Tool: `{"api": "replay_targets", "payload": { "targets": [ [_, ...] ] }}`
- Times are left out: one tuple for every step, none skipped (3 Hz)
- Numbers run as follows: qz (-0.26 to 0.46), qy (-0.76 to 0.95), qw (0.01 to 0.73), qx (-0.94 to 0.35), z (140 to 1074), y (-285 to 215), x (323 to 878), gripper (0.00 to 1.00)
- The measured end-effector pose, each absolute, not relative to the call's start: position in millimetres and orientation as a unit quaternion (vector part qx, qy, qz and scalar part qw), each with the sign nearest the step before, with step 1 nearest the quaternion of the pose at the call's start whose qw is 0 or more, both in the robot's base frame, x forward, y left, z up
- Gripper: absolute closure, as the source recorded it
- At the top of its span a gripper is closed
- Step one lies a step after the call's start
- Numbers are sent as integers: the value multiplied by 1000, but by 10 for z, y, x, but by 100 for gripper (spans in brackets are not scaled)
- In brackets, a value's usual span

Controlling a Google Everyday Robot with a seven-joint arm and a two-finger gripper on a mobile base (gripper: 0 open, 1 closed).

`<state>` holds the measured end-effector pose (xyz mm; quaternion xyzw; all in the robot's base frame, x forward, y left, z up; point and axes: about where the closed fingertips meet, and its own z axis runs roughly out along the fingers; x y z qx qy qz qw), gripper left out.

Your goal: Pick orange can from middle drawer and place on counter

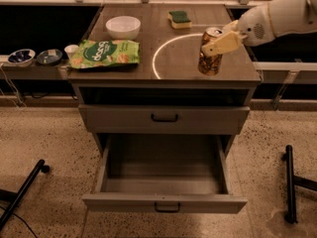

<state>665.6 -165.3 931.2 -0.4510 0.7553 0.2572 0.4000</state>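
Note:
The orange can (210, 57) is held above the counter (173, 58), near its right front edge. My gripper (218, 41) reaches in from the right and is shut on the orange can, one cream finger (222, 43) lying across its upper front. The middle drawer (163, 187) is pulled fully open below, and its inside shows nothing in it.
A white bowl (123, 27), a green snack bag (105, 52) and a green-yellow sponge (179, 18) lie on the counter. Small bowls (34, 56) sit on a side shelf at left. A shut drawer front (163, 118) is above the open one. Dark stand legs (290, 182) lie on the floor at right.

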Motion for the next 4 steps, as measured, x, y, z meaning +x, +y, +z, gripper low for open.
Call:
{"api": "replay_targets", "payload": {
  "targets": [
    [287,773,396,-404,9153,-1295,7111,73],
    [309,749,441,-387,9182,-1184,7315,50],
    [304,716,498,-383,9174,-1241,7416,28],
    [238,705,509,-432,8954,-1128,7452,0]
  ]
}}
